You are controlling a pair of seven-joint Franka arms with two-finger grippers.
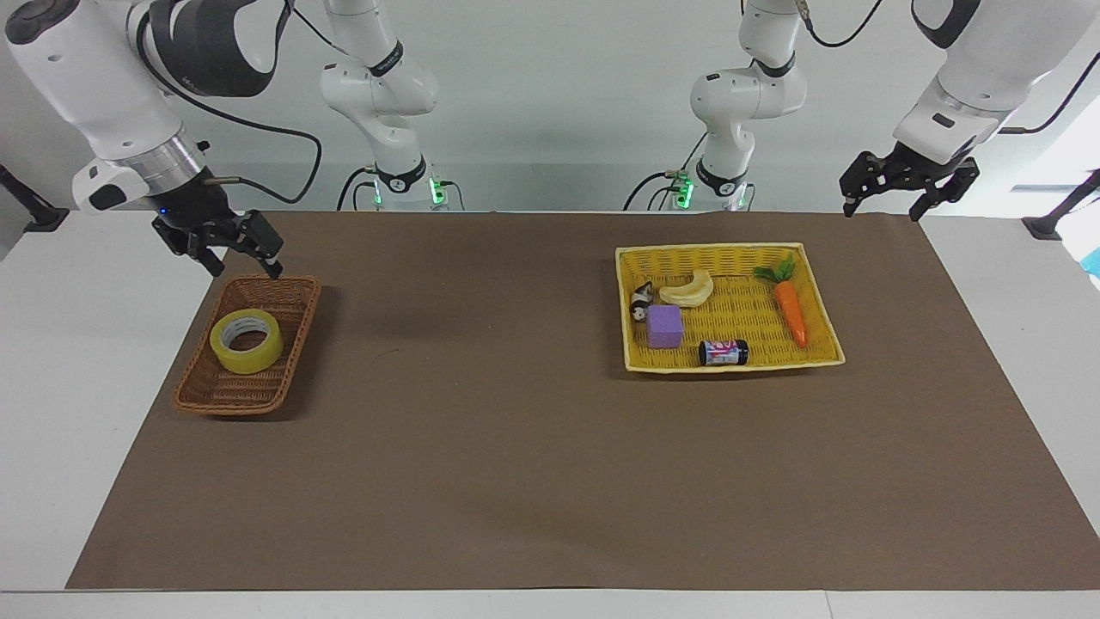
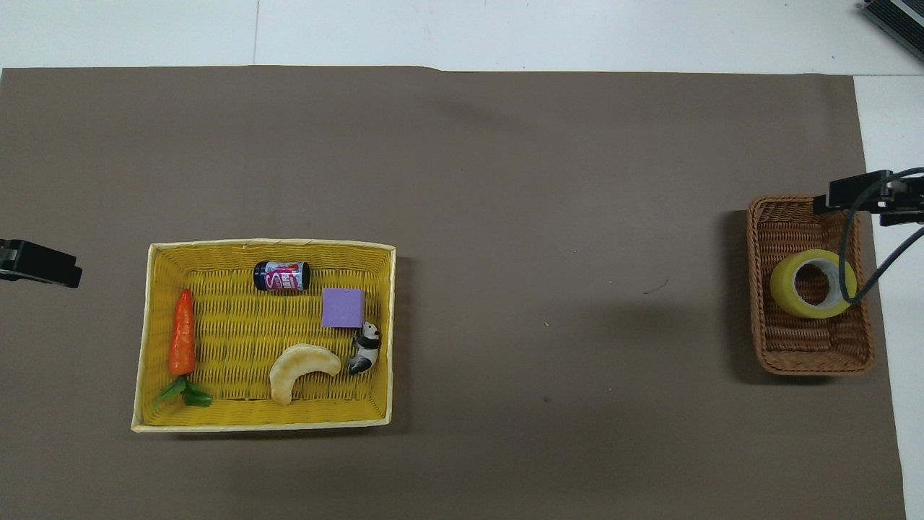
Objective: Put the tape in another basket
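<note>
You see the tape [image 1: 247, 340] lying flat in the brown wicker basket [image 1: 288, 372], hole up, about midway along the basket's length; nothing is gripping it. The basket sits on the brown mat [image 1: 481, 447] that covers the desk [image 1: 77, 387], at the right arm's end.

Your right gripper [image 1: 244, 259] hangs in the air over the basket's end farther from the robots, clear of the tape. Its fingers are spread with a plain gap between them, and they hold nothing. In the overhead view the right gripper's dark tip and its cable overlap the basket's farther corner and the edge of the roll, but the facing view shows it raised and apart from both.

Your left gripper [image 1: 885, 209] waits in the air at the left arm's end, over that side of the mat. Its fingers are also parted and empty.

The yellow tray-basket [image 1: 816, 297] lies toward the left arm's end of the desk, well apart from the wicker basket. In it you can make out a banana [image 1: 690, 290], a carrot [image 1: 791, 311] with green leaves, a purple block [image 1: 664, 327], a small dark can [image 1: 724, 352] on its side and a little panda figure [image 1: 640, 303] just beside the block.
</note>
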